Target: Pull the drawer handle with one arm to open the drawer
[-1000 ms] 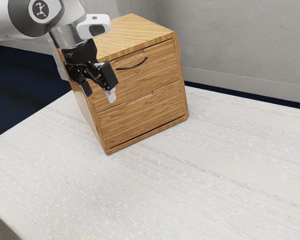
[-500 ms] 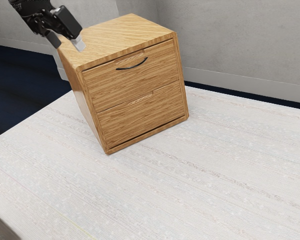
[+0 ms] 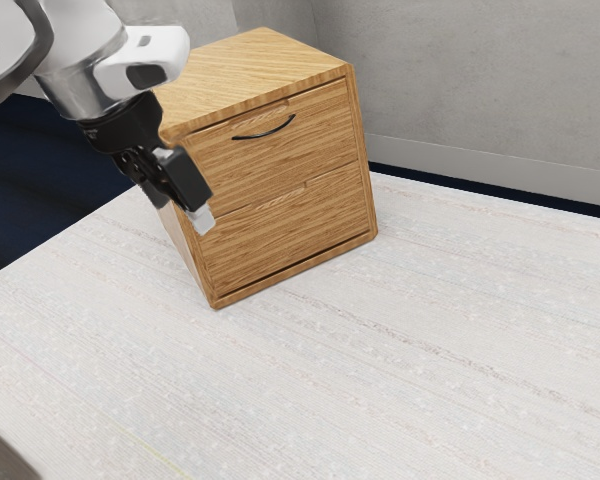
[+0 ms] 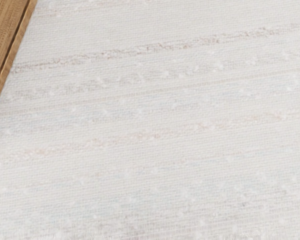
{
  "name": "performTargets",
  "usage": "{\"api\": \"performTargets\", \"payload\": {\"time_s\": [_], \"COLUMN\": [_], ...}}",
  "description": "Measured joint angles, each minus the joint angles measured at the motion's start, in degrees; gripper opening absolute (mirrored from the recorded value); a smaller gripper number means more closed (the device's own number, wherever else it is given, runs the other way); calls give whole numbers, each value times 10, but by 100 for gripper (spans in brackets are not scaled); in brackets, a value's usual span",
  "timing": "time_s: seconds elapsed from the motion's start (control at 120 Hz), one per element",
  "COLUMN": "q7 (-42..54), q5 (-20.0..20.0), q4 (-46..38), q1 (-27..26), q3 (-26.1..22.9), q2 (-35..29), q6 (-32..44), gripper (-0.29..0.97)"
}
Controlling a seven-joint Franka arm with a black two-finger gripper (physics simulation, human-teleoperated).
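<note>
So compared with half a second ago, the black two-finger gripper [image 3: 193, 212] has dropped a lot. It was up in the exterior view's upper left, above the back corner of the light oak wooden cabinet [image 3: 250, 70]. Now it hangs low in front of the cabinet's front corner on the exterior view's left, pointing down and to the exterior view's right. The silver-white arm [image 3: 85, 60] has swung into the frame with it. The cabinet itself hasn't budged.

The top drawer [image 3: 280, 150] looks flush with the cabinet front, same as before. Its thin dark curved handle [image 3: 263, 128] sits above the gripper and to the exterior view's right, clearly apart from it. From this angle I can't tell whether the gripper is spread or closed.

The wrist view gives a close look at the pale whitish woven-grain table [image 4: 165, 150], with a strip of the cabinet's wood [image 4: 2, 35] at one corner. The exterior view gives the whole scene: the cabinet standing on the table [image 3: 430, 350], and the lower drawer [image 3: 290, 225], also flush.

The gripper covers a bit of the cabinet's front edge. Behind are a plain grey wall [image 3: 480, 70] and dark blue floor [image 3: 40, 180].
</note>
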Motion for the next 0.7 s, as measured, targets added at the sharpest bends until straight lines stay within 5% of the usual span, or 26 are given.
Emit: {"api": "performTargets", "payload": {"time_s": [0.233,0.425,0.7], "q7": [-4,85,202], "q5": [14,56,110], "q4": [-161,-161,-63], "q1": [1,4,19], "q3": [-69,-106,-71], "q2": [-100,-48,39], "q6": [50,155,226], "gripper": [68,68,68]}}
